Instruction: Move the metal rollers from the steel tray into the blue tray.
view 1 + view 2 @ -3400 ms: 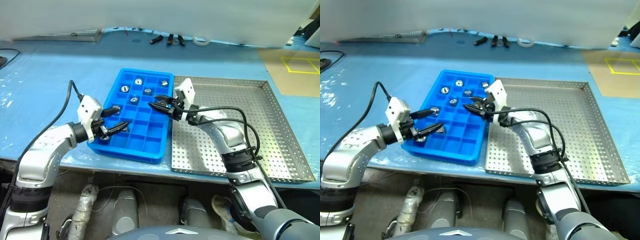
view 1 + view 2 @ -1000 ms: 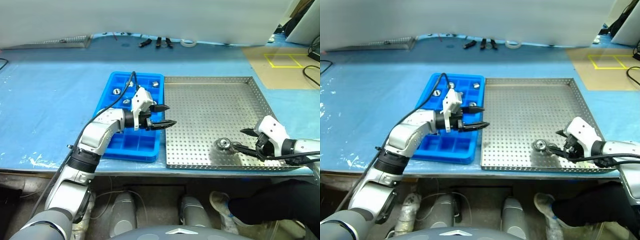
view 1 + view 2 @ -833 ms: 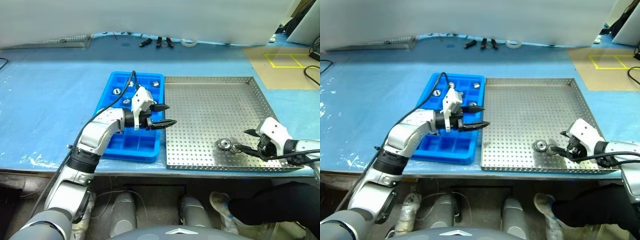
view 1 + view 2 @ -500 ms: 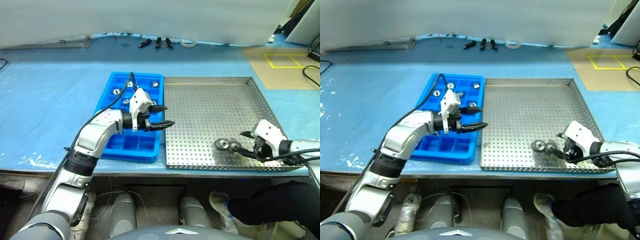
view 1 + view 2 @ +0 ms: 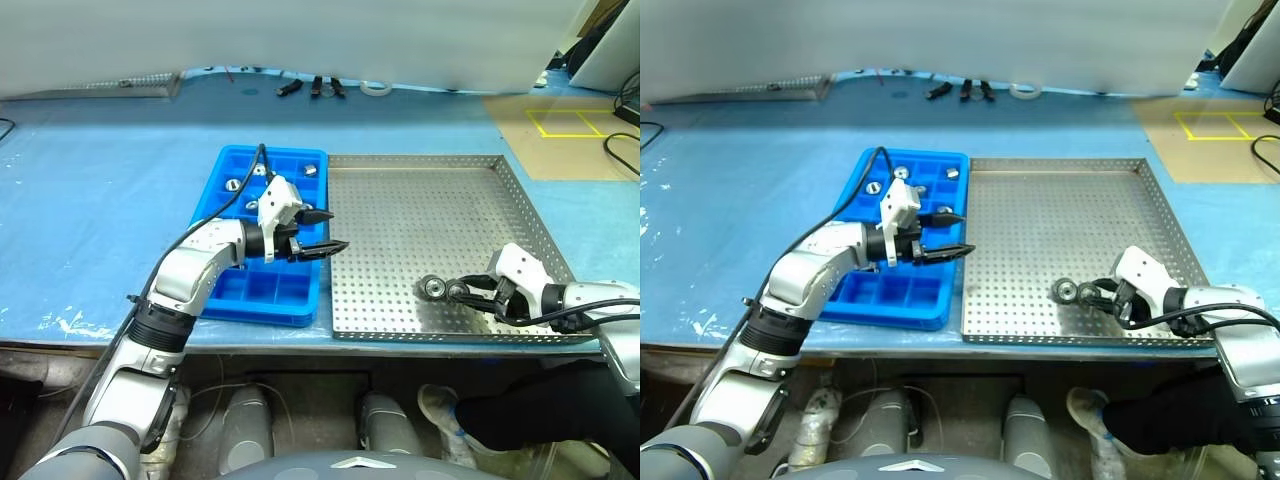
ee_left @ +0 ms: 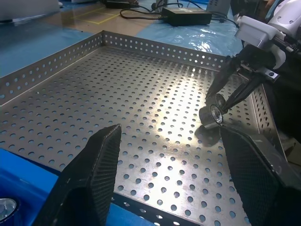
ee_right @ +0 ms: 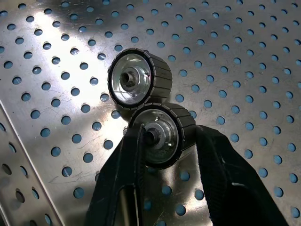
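The right gripper [image 7: 164, 155] is closed on one roller [image 7: 162, 134] near the steel tray's [image 5: 400, 200] front rim, a second roller [image 7: 138, 77] touching it — pickup step. Next, I judge, lift straight up to clear that neighbour and the rim, then cross the bare tray floor to the blue tray [image 5: 225, 200]. The left gripper [image 5: 325, 230] hangs open over the trays' shared edge — in the path.

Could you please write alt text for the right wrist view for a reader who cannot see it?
The right tool is shut on one metal roller on the steel tray, with a second roller touching it just beyond.
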Motion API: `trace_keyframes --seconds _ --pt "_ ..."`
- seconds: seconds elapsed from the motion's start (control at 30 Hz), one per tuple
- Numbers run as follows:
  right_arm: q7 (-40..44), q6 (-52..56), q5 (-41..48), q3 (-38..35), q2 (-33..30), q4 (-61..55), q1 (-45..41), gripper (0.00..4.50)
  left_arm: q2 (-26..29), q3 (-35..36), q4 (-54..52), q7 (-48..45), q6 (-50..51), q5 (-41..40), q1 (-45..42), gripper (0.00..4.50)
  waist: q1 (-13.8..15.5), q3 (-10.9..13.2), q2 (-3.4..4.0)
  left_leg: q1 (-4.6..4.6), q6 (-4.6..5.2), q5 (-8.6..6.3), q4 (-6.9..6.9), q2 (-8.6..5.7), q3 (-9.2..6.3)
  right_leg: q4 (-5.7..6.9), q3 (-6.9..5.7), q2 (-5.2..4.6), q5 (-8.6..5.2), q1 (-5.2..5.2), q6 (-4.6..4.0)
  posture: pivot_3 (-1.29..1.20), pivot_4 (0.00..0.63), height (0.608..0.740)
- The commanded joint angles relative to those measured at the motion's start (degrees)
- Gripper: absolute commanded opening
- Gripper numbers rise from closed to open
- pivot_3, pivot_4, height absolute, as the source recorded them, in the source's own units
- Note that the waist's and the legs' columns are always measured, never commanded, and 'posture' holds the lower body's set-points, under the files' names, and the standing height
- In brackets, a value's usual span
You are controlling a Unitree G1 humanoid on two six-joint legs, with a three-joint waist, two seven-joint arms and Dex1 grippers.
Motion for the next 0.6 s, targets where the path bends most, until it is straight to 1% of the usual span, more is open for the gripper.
trace_keyframes --seconds 0.03,0.27,0.4,0.53,0.6 --pt "0.0 0.5 -0.4 1.3 0.6 1.0 -0.6 1.21 0.3 1.3 -1.4 0.2 -1.2 -0.1 0.0 3.51 0.0 0.0 0.00 0.00 0.00 0.00 0.00 0.00 0.00 0.00 0.00 0.00 0.00 0.00 0.00 -0.14 0.150 0.740" --pt "0.2 -0.2 -0.2 2.0 0.8 1.4 -1.8 1.21 0.6 1.6 -1.7 0.6 -1.1 0.0 0.0 3.51 0.0 0.0 -0.01 -0.02 -0.01 0.00 -0.07 0.01 0.00 -0.06 -0.02 0.01 -0.01 -0.02 0.01 -0.13 0.150 0.740" --pt "-0.7 1.9 2.0 0.5 1.9 -0.7 -3.6 1.21 -0.2 1.4 -1.5 0.8 -1.1 -0.2 -0.9 3.51 -0.1 0.0 -0.01 -0.02 -0.01 0.00 -0.09 0.02 0.00 -0.06 -0.01 0.01 -0.01 -0.05 0.01 -0.13 0.150 0.740" --pt "-2.6 6.9 6.3 -2.1 4.3 -5.8 -6.9 1.21 -3.3 0.9 -0.2 0.5 0.0 -1.8 -3.5 3.51 0.0 0.0 0.00 -0.11 -0.02 0.00 -0.11 -0.01 0.02 -0.04 0.02 0.00 -0.01 -0.17 0.01 -0.14 0.150 0.740" --pt "-3.5 8.0 7.3 -2.0 5.2 -8.9 -7.9 1.21 -5.6 1.8 2.3 -0.2 4.1 -5.0 -5.3 3.51 0.1 0.0 0.03 -0.24 -0.01 0.00 -0.11 -0.01 0.05 -0.04 0.03 0.00 0.00 -0.27 0.01 -0.14 0.150 0.740"
